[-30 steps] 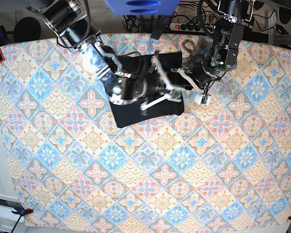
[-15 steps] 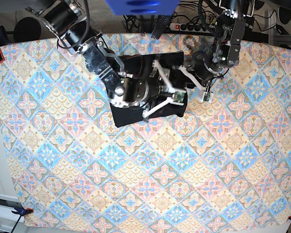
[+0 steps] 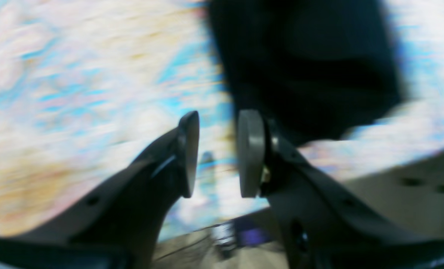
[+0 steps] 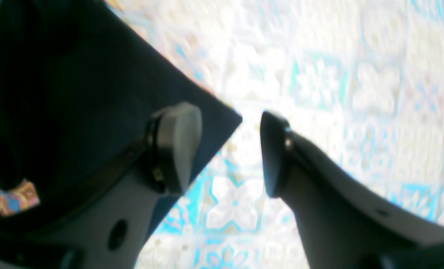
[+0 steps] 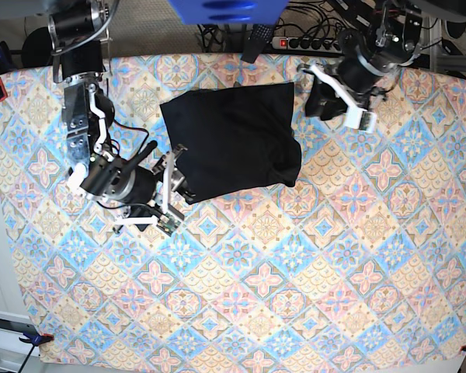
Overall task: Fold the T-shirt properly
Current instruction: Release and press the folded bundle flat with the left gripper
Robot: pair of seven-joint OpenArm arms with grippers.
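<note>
The T-shirt lies folded into a compact dark block on the far middle of the patterned desk, which suggests the folding is largely done. The right tool sits just off its near-left corner, spread and holding nothing; the left tool hangs beside its far-right corner, parted and empty too. Cables and a power strip lie beyond the desk's far edge; nothing blocks the shirt.
</note>
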